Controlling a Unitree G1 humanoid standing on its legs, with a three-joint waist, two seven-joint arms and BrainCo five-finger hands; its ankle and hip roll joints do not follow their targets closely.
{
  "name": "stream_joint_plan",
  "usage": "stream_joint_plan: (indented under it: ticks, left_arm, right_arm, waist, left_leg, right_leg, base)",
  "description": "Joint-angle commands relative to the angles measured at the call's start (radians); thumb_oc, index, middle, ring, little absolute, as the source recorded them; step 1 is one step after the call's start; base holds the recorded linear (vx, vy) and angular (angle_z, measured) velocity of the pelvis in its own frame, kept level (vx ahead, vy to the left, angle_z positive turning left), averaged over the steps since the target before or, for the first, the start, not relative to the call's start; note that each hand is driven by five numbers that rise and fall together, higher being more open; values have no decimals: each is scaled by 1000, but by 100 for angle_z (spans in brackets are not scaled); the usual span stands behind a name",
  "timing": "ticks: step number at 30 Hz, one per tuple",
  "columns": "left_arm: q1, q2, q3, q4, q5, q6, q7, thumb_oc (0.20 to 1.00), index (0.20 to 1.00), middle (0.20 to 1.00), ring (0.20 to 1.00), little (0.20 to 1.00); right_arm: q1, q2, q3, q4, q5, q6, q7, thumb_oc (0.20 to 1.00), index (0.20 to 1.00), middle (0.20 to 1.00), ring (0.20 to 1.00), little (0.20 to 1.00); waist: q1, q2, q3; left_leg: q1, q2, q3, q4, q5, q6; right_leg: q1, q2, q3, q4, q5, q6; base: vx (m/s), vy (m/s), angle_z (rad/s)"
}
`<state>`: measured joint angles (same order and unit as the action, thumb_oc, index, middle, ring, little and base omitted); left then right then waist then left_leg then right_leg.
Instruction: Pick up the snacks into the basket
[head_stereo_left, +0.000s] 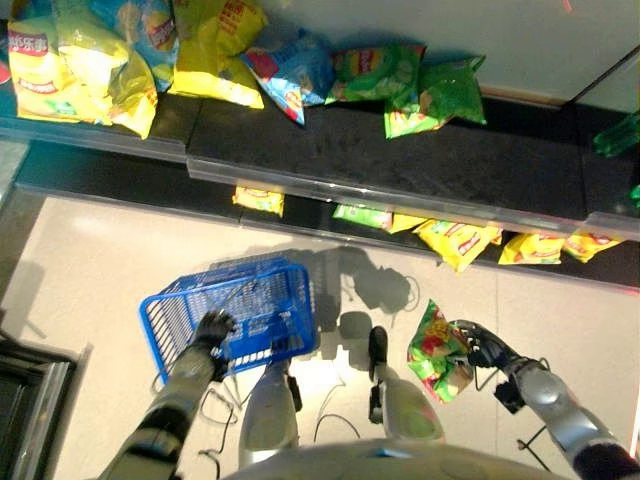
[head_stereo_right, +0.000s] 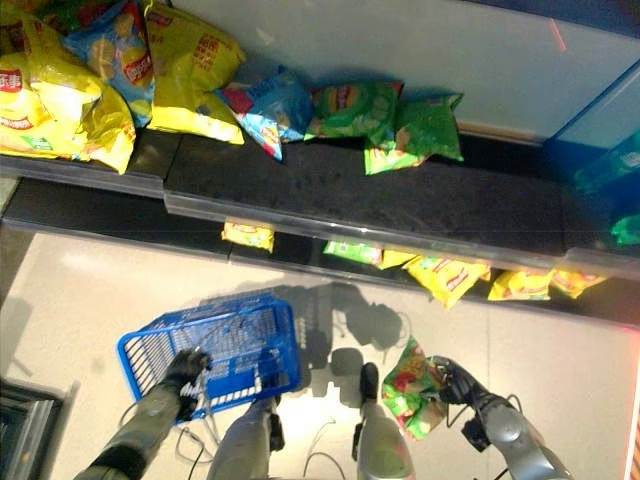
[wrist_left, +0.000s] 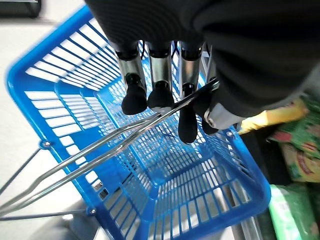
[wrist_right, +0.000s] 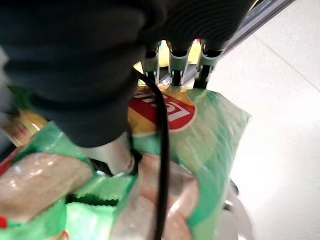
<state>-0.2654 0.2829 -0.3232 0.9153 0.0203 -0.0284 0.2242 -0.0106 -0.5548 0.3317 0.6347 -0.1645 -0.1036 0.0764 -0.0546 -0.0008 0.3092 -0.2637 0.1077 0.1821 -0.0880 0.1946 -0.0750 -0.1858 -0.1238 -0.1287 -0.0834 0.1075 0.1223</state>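
A blue wire basket (head_stereo_left: 170, 320) hangs over the pale floor at the left, and nothing shows inside it. My left hand (head_stereo_left: 213, 328) is above its near side. In the left wrist view its fingers (wrist_left: 160, 95) curl round the basket's thin metal handle (wrist_left: 100, 155). At the right, my right hand (head_stereo_left: 480, 345) holds a green snack bag (head_stereo_left: 435, 350) well above the floor. In the right wrist view the bag (wrist_right: 210, 130) is pinched between the thumb and the fingers (wrist_right: 172, 62) behind it.
A dark shelf (head_stereo_left: 400, 160) runs across ahead, with yellow bags (head_stereo_left: 80, 70), a blue bag (head_stereo_left: 290, 70) and green bags (head_stereo_left: 410, 85) along its back. Several more yellow and green bags (head_stereo_left: 460, 240) lie on the lower shelf beneath. A dark frame (head_stereo_left: 30, 400) stands at the lower left.
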Motion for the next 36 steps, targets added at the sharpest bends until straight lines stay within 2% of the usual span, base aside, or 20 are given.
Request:
stream_joint_plan:
  ticks: [1,3,9,14,19,20,25,29,32,36]
  left_arm:
    - [-184,-94,-76,-36,3,-82,69,200,200,200,200,200]
    - [-226,-134,-142,-47,-19,-88,78,200,200,200,200,200]
    - [-298,-205,-249,-61,-74,-94,85,200,200,200,200,200]
    - [-354,-251,-305,-79,-131,-96,111,200,200,200,200,200]
    - [-384,-291,-336,-137,-217,-118,108,200,200,200,200,200]
    - [-393,-300,-359,-196,-248,-128,101,200,200,200,200,200]
    - [-413,-299,-401,-327,-328,-139,79,200,200,200,200,200]
    - [-382,-229,-429,-545,-352,-145,49,200,200,200,200,200]
    - [-339,-176,-417,-672,-329,-140,36,200,200,200,200,200]
    - [-317,-155,-399,-754,-334,-135,44,200,200,200,200,200]
  right_arm:
    - [-91,52,62,26,-44,13,-136,200,200,200,200,200]
    - [-175,106,108,110,-34,30,-182,200,200,200,200,200]
    - [-344,210,197,221,4,39,-258,200,200,200,200,200]
    - [-469,284,256,268,26,44,-317,200,200,200,200,200]
    - [-565,332,297,325,39,47,-327,200,200,200,200,200]
    - [-621,340,311,353,31,52,-333,200,200,200,200,200]
    - [-784,327,298,486,47,67,-350,200,200,200,200,200]
    - [-895,265,258,596,36,79,-382,200,200,200,200,200]
    - [-930,208,216,628,25,85,-407,200,200,200,200,200]
    - [-953,148,120,649,92,86,-478,200,200,200,200,200]
  waist:
    - [-16,-37,30]
    - [-17,-32,50]
    - [-17,-14,96]
    - [-12,4,140]
    - [0,23,180]
    - [7,37,202]
    - [38,86,211]
    - [86,148,211]
    - [110,176,211]
    - [131,214,211]
  left_leg:
    - [17,-43,6,14,-68,5]
    - [8,-44,4,13,-67,4]
    - [-31,-41,1,11,-46,2]
    - [-65,-38,0,10,-31,-1]
    - [-93,-41,-10,15,-25,-3]
    - [-115,-45,-17,20,-21,-4]
    - [-199,-64,-24,30,-10,-3]
    - [-281,-88,-27,43,-9,2]
    - [-328,-108,-22,44,-10,5]
    - [-384,-130,-19,41,-9,6]
  right_leg:
    - [-96,15,-26,35,32,11]
    - [-106,15,-26,38,33,9]
    - [-145,11,-24,39,46,7]
    - [-182,13,-27,43,53,4]
    - [-207,11,-35,49,55,1]
    - [-227,7,-38,54,58,0]
    - [-310,-11,-44,64,71,0]
    - [-390,-34,-43,70,88,7]
    - [-438,-48,-37,69,100,15]
    - [-494,-66,-32,66,111,24]
  base:
    - [-69,-57,-12]
    - [-49,-34,0]
    - [-49,-16,0]
    - [-50,-8,2]
    - [-49,-19,2]
    - [-70,-10,4]
    - [-54,31,9]
    - [-22,98,7]
    - [-3,109,4]
    - [21,123,13]
